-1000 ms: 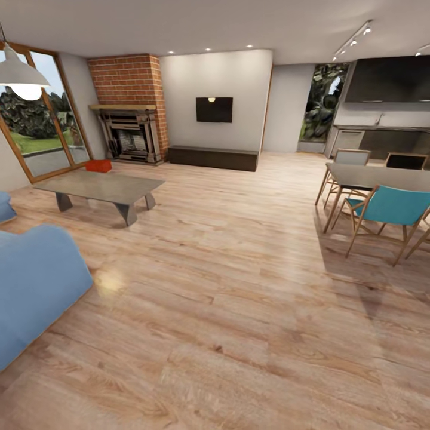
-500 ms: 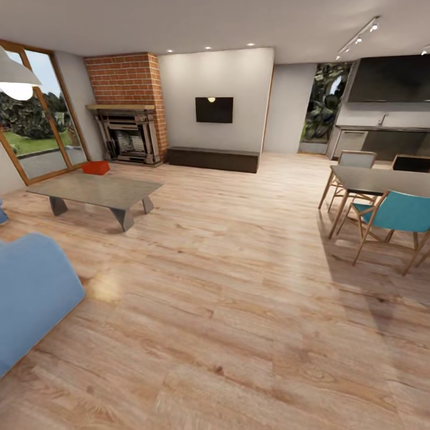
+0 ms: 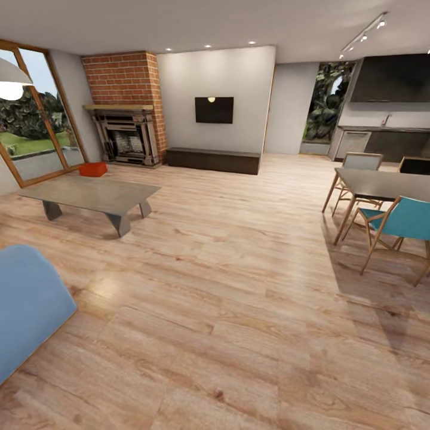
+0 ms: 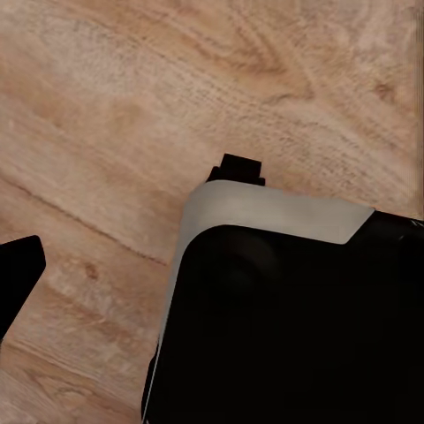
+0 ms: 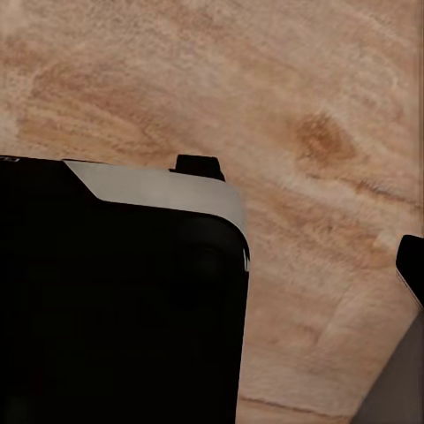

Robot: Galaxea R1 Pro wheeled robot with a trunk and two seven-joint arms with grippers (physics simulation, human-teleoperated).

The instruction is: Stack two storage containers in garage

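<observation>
- Light wood planks cover the floor of the living room, and the walls are pale.
- One small orange-red storage container sits on the wood floor far away at the left, just past the far end of the low grey coffee table.
- It is near the brick fireplace and close to the big wood-framed glass doors.
- It looks very small from here, but I can tell it is one bin.
- A blue sofa pokes in at the near left.
- A black TV hangs on the far wall, with a long dark bench under it.
- At the right stands a grey dining table with a teal chair beside it.
- A white lamp hangs at the top left.
- The left wrist view looks down at wood floor, with a big black and grey part of the robot in front.
- The right wrist view shows wood floor too, with a black and grey part of the robot in front.
- I cannot tell if the left gripper or the right gripper is apart or together, as no fingers are plain to see.
</observation>
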